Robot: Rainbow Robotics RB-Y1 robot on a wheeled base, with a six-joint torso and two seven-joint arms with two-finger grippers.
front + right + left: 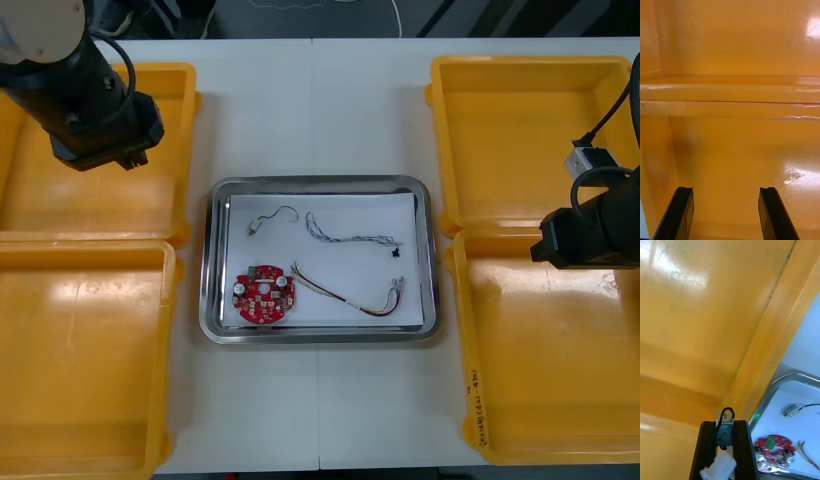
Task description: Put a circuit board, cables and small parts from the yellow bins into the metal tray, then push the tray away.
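Left jaws: closed narrow on a small grey metal part with a black wire (728, 413) above the far left bin (100, 205); right jaws: wide, empty, over the right bins (530, 130); hazard: slight grip, part may slip or snag before reaching the tray (320, 336).

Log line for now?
left gripper shut on small grey metal part with black wire, above far-left yellow bin | right gripper open, above right yellow bin | metal tray holds red circuit board

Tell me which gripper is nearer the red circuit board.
Left. The left gripper, shut on a small grey metal part with a black wire, hangs over the far left bin, diagonally beyond the circuit board; the right gripper, open, sits over the right bins, across the whole tray.
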